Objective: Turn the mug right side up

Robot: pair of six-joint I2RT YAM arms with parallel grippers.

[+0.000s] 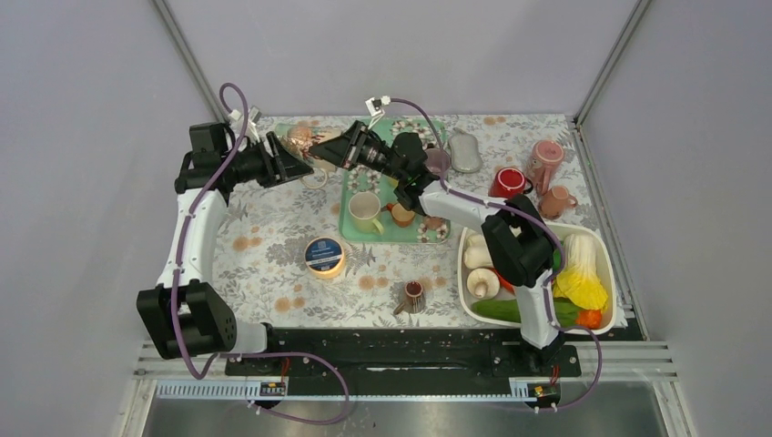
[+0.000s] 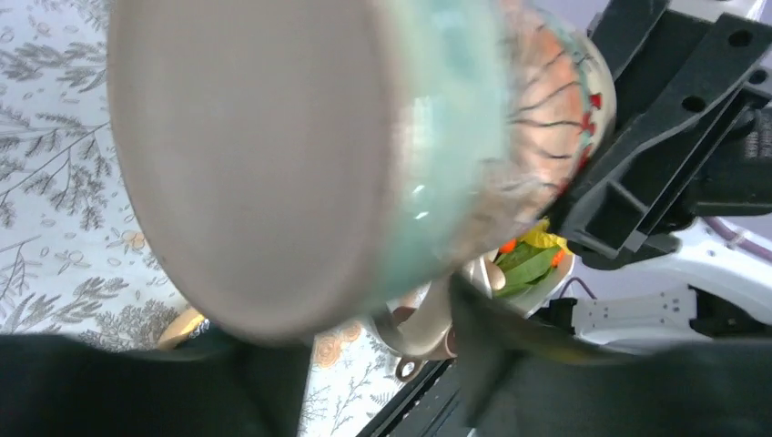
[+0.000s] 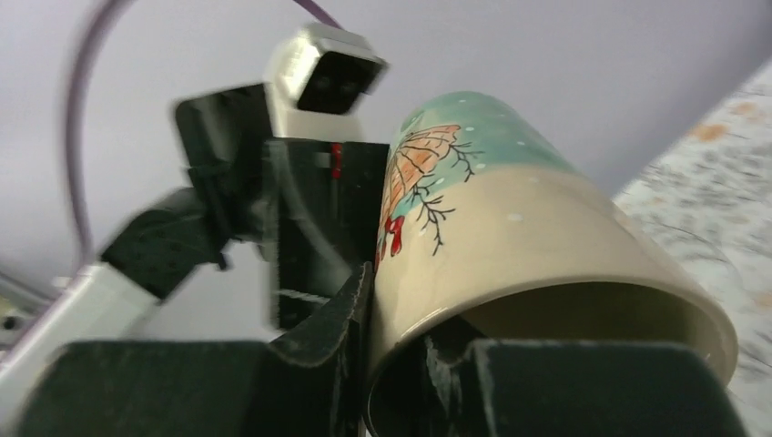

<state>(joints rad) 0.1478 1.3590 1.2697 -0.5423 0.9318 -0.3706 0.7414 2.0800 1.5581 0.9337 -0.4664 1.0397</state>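
Note:
The mug (image 1: 304, 142) is cream and teal with an orange butterfly. It is held in the air on its side over the table's far left. Its flat base (image 2: 246, 155) faces my left wrist camera and its mouth faces the right one. My right gripper (image 1: 335, 148) is shut on the mug's rim (image 3: 546, 300), one finger (image 3: 332, 337) outside the wall and one inside; it also shows in the right wrist view (image 3: 410, 364). My left gripper (image 1: 289, 164) is open just below the base, its fingers apart (image 2: 364, 364), not gripping it.
A green tray (image 1: 350, 215) holds a cream cup (image 1: 365, 209) and a small brown cup (image 1: 401, 215). A red mug (image 1: 506, 182), pink cup (image 1: 544, 160) and brown mug (image 1: 555, 200) stand at the right. A white tub (image 1: 467, 244) holds vegetables. A round tin (image 1: 324, 256) and small cup (image 1: 412, 296) sit nearer.

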